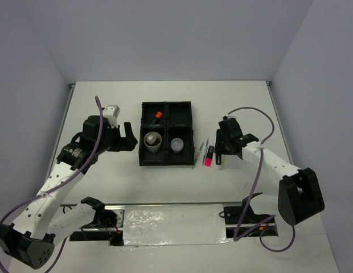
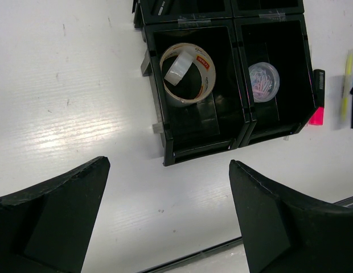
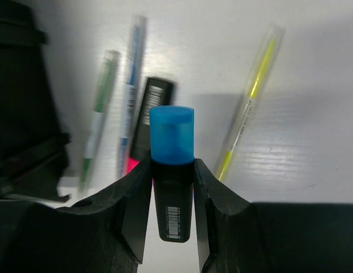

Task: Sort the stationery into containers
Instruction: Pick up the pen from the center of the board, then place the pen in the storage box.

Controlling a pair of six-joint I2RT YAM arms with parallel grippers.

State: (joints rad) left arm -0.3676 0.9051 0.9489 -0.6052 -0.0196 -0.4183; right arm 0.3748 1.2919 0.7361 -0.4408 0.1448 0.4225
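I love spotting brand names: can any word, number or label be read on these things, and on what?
No text is legible as words.
Tape roll: red print on its inner core, too small to read.
Blue highlighter: barcode sticker, digits blurred.
Pink highlighter: white label, blurred.

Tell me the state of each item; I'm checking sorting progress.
blue highlighter, capped, held by right gripper
right gripper, jaws closed on blue highlighter
left gripper, jaws wide open, empty
pink highlighter, lying on table, unsorted
yellow pen, lying on table, unsorted
silver pens, lying on table, unsorted
tape ring, flat in tray's near-left compartment
grey-white cylinder, tilted inside tape ring
round clear tub, in near-right compartment
orange-capped stick, in far-left compartment
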